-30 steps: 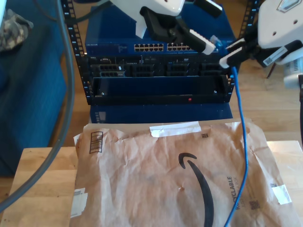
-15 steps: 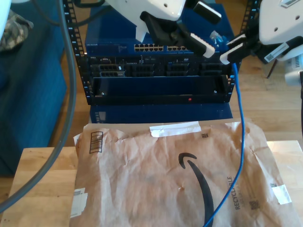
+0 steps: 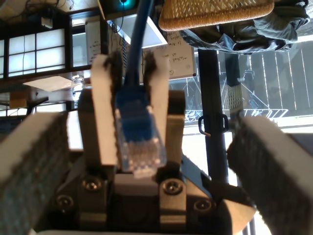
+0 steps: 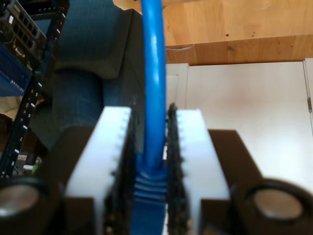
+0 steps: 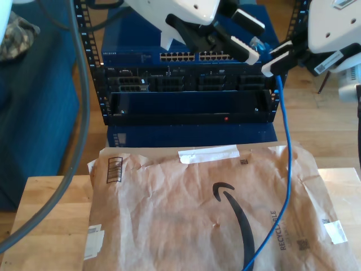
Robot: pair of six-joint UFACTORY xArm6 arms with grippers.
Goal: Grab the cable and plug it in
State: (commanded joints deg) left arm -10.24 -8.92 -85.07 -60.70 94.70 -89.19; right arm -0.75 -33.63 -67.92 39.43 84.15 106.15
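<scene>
- My second gripper (image 4: 149,161): white pads pinch the cable (image 4: 153,83) just behind its plug boot.
- My first gripper (image 3: 146,147): wide grey pads spread apart, the plug (image 3: 139,139) between them, untouched.
- Exterior view: both grippers meet at upper right, before the rack (image 5: 186,84); plug tip (image 5: 258,43) between them.
- Cable (image 5: 286,169) hangs down across the brown paper mailer (image 5: 186,220) on the wooden table (image 5: 51,226).

Wooden floor (image 5: 316,121), blue couch (image 5: 34,113), white cabinet doors (image 4: 254,107) under wood panelling, daylit windows (image 3: 29,49).
</scene>
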